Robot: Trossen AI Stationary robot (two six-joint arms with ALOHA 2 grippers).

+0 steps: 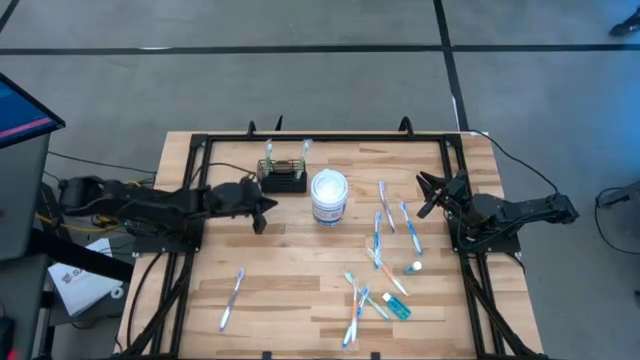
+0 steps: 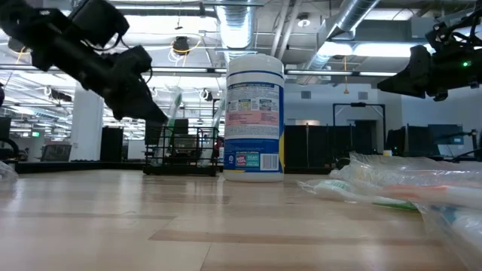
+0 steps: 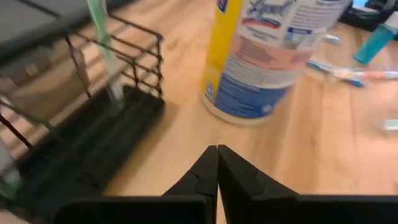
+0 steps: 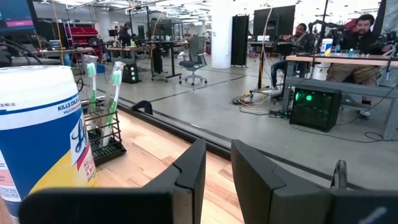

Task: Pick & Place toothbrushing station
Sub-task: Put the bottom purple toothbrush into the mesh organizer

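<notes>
- High view: the toothbrushing station [image 1: 282, 179], a low black wire rack with two toothbrushes standing in it, sits upper centre of the table [image 1: 300, 290], just left of the white wipes tub [image 1: 329, 197]. The left gripper [image 1: 262, 211] hangs just below and left of the rack, apart from it. The right gripper [image 1: 432, 194] waits at centre right, near loose toothbrushes [image 1: 385, 240].
- Low view: the rack [image 2: 181, 153] stands left of centre behind the tub [image 2: 254, 118], the left gripper [image 2: 143, 102] above and to its left, holding nothing.
- Left wrist view: the left gripper [image 3: 217, 163] has its fingers pressed together, empty, over bare wood; the rack [image 3: 74, 124] fills the left side and the tub [image 3: 270, 56] the upper centre.
- Right wrist view: the right gripper [image 4: 216, 168] has a narrow gap between its fingers and nothing in it; the rack [image 4: 102, 134] shows at left, beside the tub [image 4: 40, 137].
- Handling: the rack looks light and stiff, but the upright brushes [image 4: 114, 99] could tip. A top rim wire seems the best place to pinch, keeping it level.
</notes>
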